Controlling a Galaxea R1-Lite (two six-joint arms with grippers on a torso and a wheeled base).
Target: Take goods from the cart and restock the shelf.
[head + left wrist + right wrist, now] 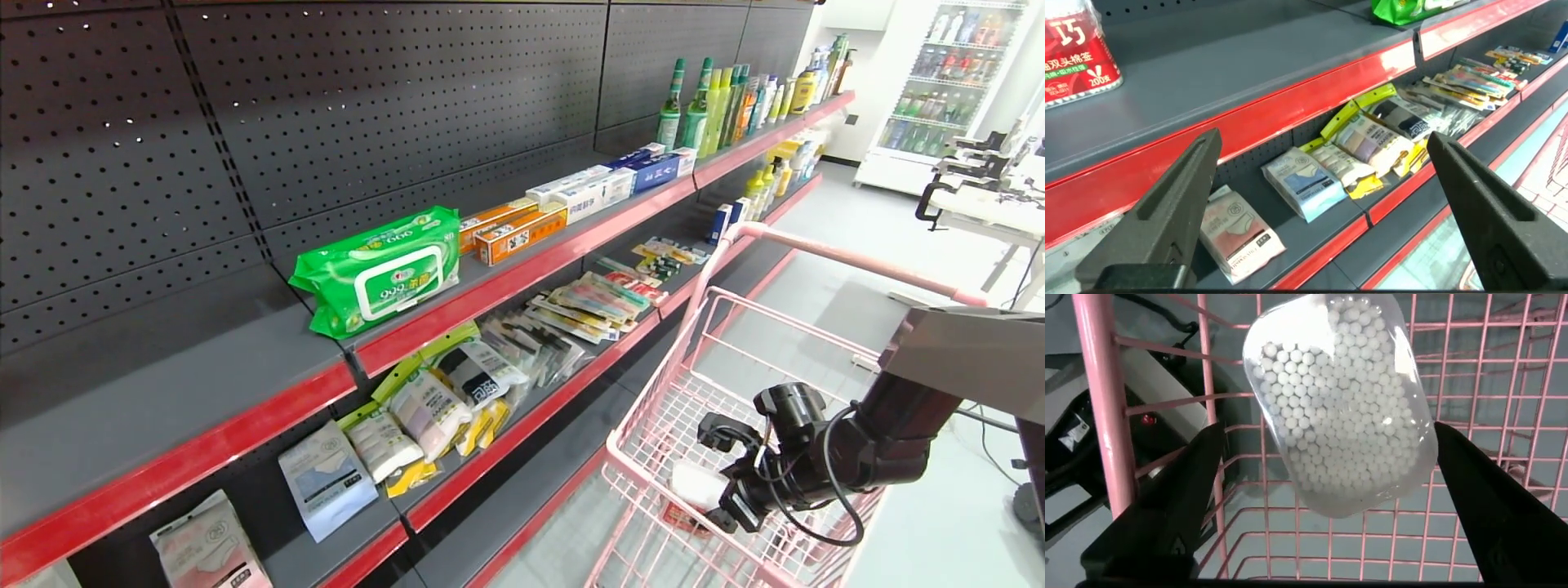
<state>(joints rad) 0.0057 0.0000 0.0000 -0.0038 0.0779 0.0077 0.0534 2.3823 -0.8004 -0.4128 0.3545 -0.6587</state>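
Note:
A clear tub of white cotton swabs (1339,400) stands inside the pink cart (1102,416), seen end-on. My right gripper (1327,441) is open, one finger on each side of the tub, close to its walls. In the head view the right gripper (718,498) is down in the cart (816,253) beside the white tub (694,482). My left gripper (1323,143) is open and holds nothing, facing the shelf's red front edge (1290,90).
The top shelf board (163,392) is bare left of a green wet-wipes pack (380,269); boxes and bottles (702,106) follow to the right. Soft packs (1306,184) lie on the lower shelf. A red-and-white canister (1078,49) stands on the upper board.

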